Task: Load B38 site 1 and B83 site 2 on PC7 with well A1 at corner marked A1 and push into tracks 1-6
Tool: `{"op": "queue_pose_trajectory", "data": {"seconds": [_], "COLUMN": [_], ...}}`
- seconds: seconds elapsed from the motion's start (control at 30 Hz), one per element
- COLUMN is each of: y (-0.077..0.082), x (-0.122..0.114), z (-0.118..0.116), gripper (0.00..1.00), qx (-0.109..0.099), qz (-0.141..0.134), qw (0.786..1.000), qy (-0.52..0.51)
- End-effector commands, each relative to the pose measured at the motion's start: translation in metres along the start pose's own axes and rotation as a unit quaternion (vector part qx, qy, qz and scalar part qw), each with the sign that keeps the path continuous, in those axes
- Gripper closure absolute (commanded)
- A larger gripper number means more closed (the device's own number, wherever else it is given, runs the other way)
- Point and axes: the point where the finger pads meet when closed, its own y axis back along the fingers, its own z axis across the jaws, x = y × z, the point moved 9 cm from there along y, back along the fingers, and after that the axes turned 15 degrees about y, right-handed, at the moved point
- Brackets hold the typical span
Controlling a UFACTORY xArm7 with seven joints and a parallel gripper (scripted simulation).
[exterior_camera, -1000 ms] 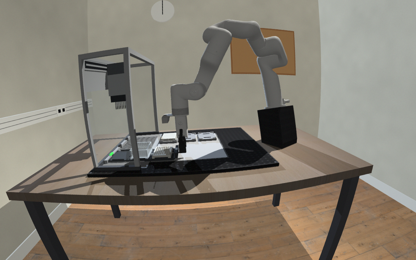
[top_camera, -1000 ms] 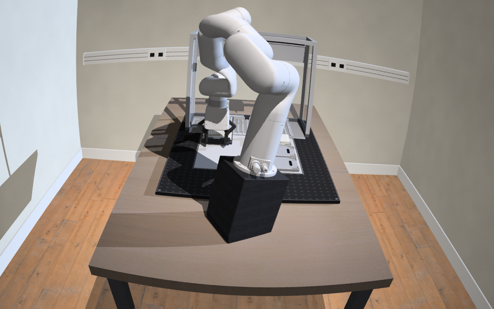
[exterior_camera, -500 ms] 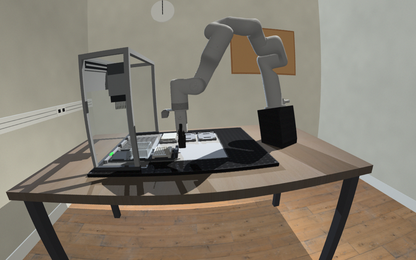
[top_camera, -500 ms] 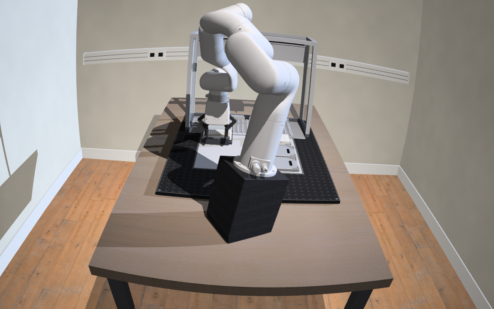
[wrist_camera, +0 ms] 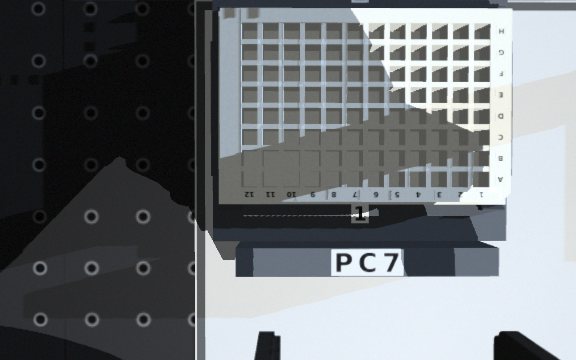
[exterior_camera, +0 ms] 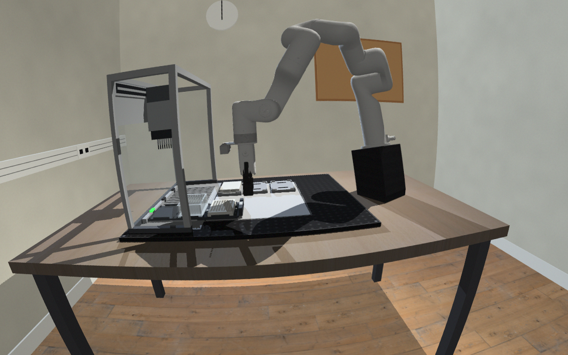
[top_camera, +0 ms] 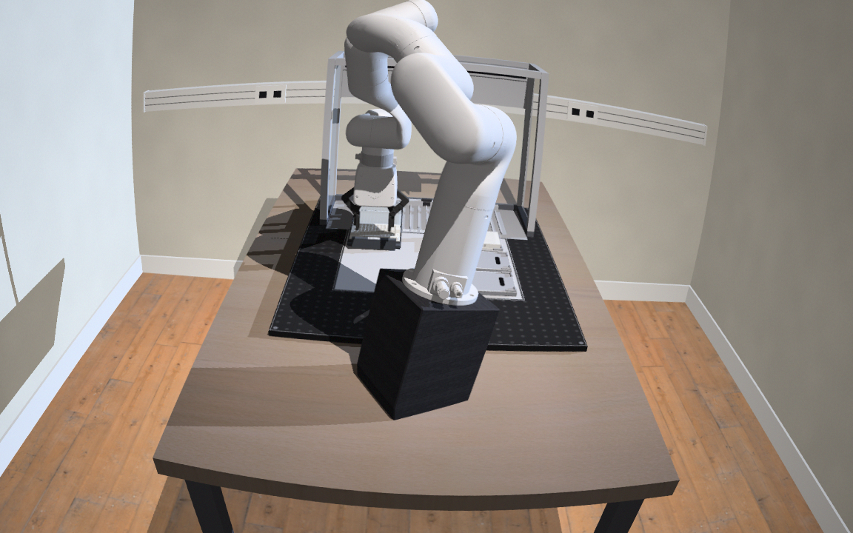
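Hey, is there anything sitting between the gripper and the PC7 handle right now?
Nothing visible does. In the wrist view the open gripper faces the PC7 handle across a bare strip of pale apron, with both fingertips short of the handle.

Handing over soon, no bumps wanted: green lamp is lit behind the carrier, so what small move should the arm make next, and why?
Probably raise the open black gripper straight up, away from the grey-blue handle labelled PC7. The small green lamp glows, the white 96-well plate lies on site 1, and the fingers hold nothing, not even the handle; moving sideways might nudge it.
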Motion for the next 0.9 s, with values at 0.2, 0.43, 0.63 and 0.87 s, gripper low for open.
{"op": "queue_pose_trajectory", "data": {"seconds": [0.2, 0.43, 0.63, 0.87], "y": [0.018, 0.029, 0.036, 0.048], "x": [0.001, 0.001, 0.001, 0.001], "z": [0.0, 0.0, 0.0, 0.0], "gripper": [0.18, 0.18, 0.18, 0.18], "qx": [0.0, 0.0, 0.0, 0.0], "qz": [0.002, 0.002, 0.002, 0.002], "qw": [1.0, 1.0, 1.0, 1.0], "qy": [0.0, 0.0, 0.0, 0.0]}}
